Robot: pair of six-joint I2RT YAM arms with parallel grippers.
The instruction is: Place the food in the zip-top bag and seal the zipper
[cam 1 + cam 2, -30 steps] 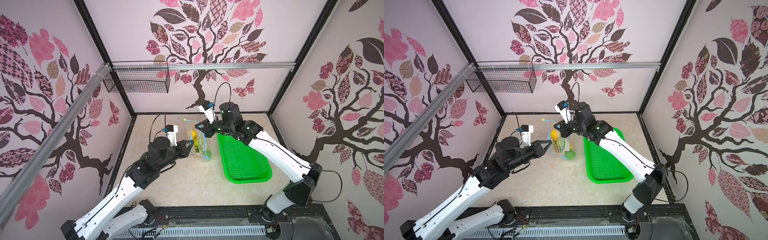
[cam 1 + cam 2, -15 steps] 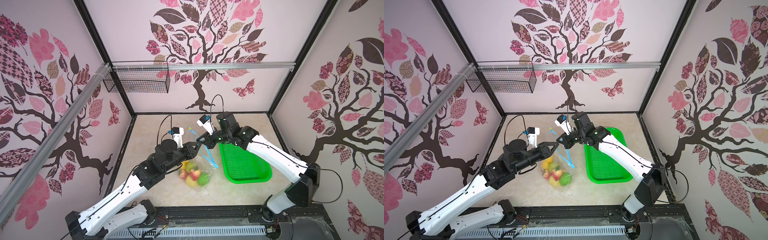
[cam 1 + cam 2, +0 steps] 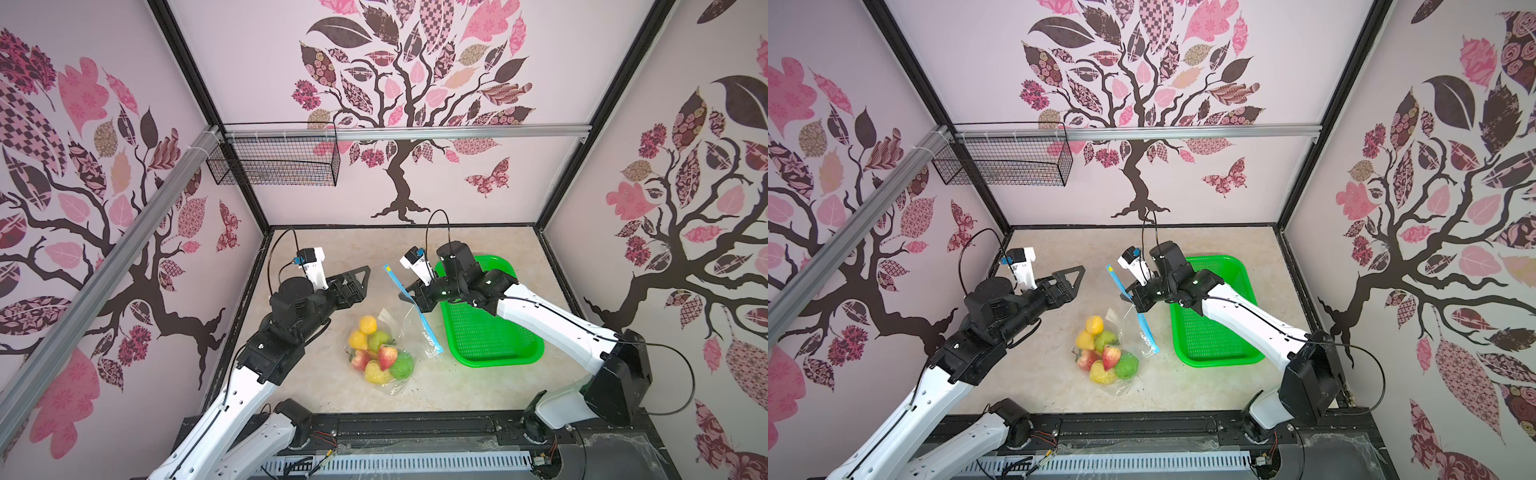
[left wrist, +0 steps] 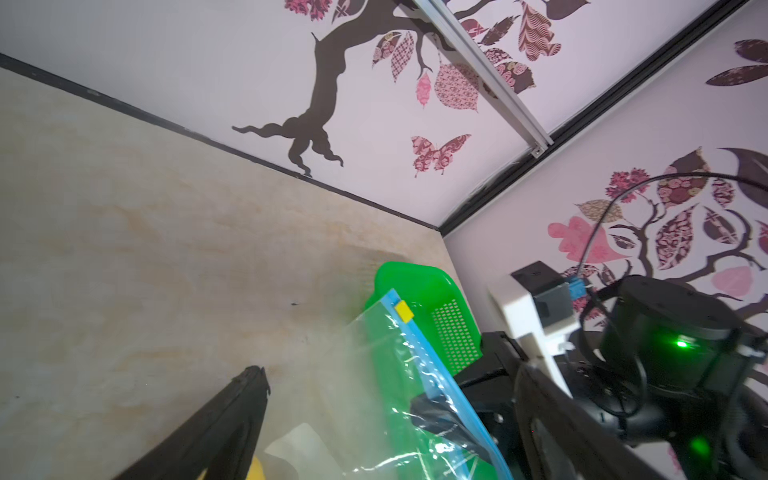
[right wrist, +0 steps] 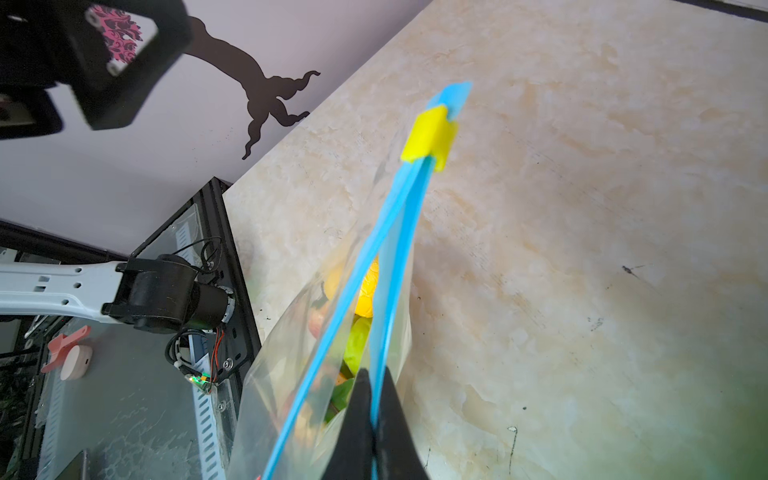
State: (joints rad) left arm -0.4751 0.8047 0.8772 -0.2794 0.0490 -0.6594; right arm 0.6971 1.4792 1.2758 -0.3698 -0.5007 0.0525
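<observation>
Fruits (image 3: 380, 354) seven, bag (image 3: 411, 332) one, tray (image 3: 486, 332) one

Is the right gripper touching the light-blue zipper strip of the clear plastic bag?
Touching: right wrist view shows the right gripper pinching the zipper strip.

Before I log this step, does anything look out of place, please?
The zipper gapes: its blue strips spread apart from the yellow slider onward, and the right gripper pinches only one. No food spilled.

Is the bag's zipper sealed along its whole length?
No: the right wrist view shows the zipper split into two blue strips away from the slider, with food visible between them.
</observation>
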